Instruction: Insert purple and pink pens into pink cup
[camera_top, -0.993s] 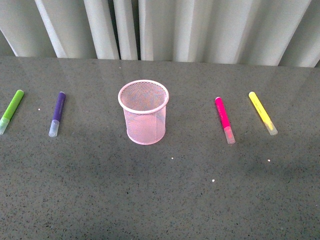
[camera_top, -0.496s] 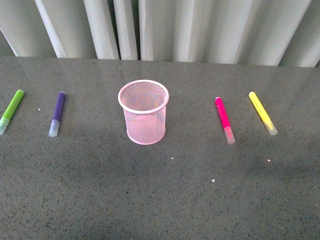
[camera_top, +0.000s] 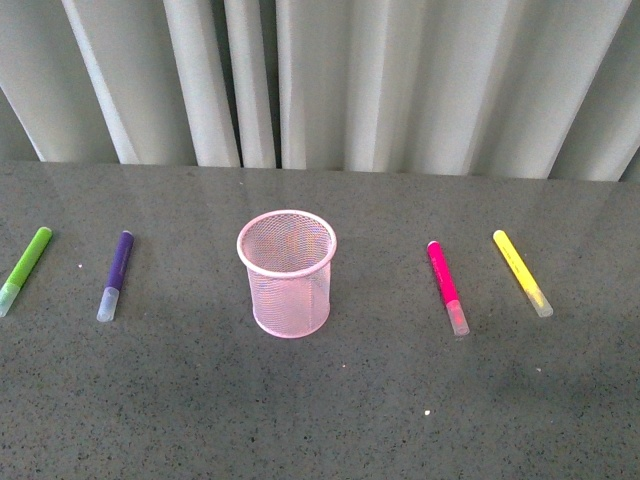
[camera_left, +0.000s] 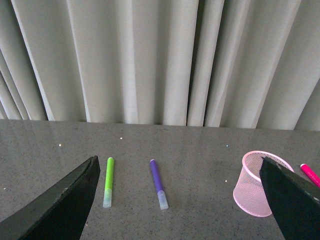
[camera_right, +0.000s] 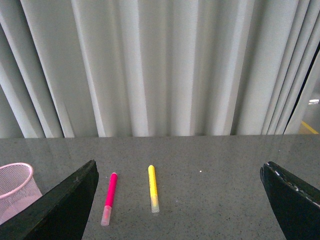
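Observation:
The pink cup (camera_top: 287, 272) stands upright and empty at the middle of the grey table. The purple pen (camera_top: 115, 275) lies flat to its left, the pink pen (camera_top: 447, 286) flat to its right. Neither gripper shows in the front view. My left gripper (camera_left: 177, 200) is open above the table; the purple pen (camera_left: 158, 183) lies between its fingers (camera_left: 60, 202) and the cup (camera_left: 257, 182) by the other finger. My right gripper (camera_right: 177, 200) is open; the pink pen (camera_right: 109, 198) lies near one finger (camera_right: 62, 207), and the cup's edge (camera_right: 17, 187) shows.
A lime-green marker (camera_top: 24, 268) lies at the far left, also in the left wrist view (camera_left: 108, 181). A yellow marker (camera_top: 521, 272) lies at the far right, also in the right wrist view (camera_right: 153, 195). White curtains (camera_top: 340, 80) hang behind the table's back edge.
The front view has tilted up: the cup, pens and table edge sit lower in the picture. Nothing on the table has moved.

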